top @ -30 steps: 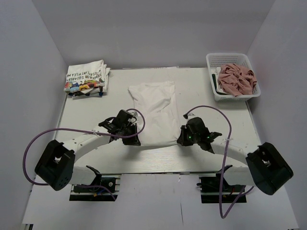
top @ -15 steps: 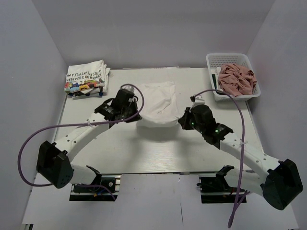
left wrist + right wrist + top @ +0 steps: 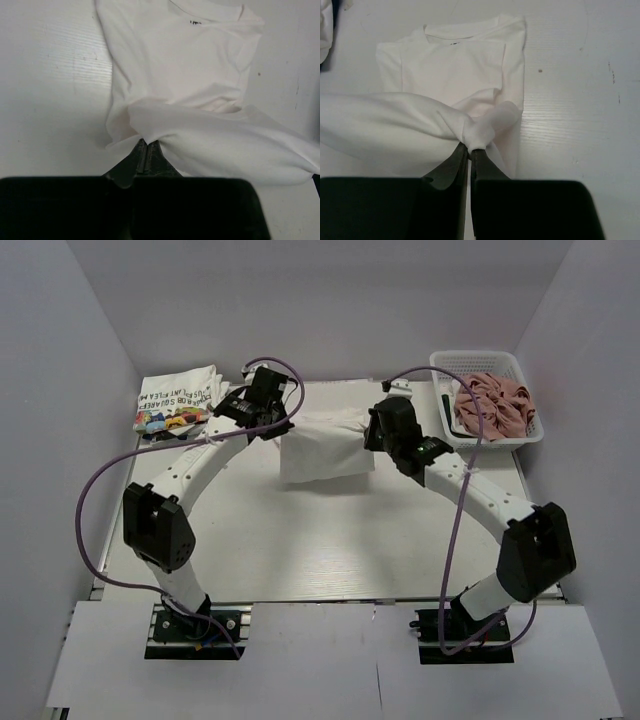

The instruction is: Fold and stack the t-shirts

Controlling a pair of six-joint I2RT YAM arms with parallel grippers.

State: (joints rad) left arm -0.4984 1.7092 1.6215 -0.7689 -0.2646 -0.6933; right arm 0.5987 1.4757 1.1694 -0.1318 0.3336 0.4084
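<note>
mid-fold on the white t-shirt (image 3: 325,445), at the far middle of the worktop (image 3: 300,540). left pincer (image 3: 147,152) clenched on one hem corner, right pincer (image 3: 470,149) clenched on the other, cloth bunched between shut jaws. hem end raised and stretched from one to the other, sagging in a soft roll above the half lying flat, collar and label toward the far edge.

probably next: carry the hem on to the collar, lower both corners evenly, let go, then move the packet to the folded pile (image 3: 180,405) at the far left.

thin, limp cloth, sides already turned in, creased near the sleeves. pink t-shirt (image 3: 492,405) crumpled in the basket (image 3: 440,365) at the far right, not yet folded.
</note>
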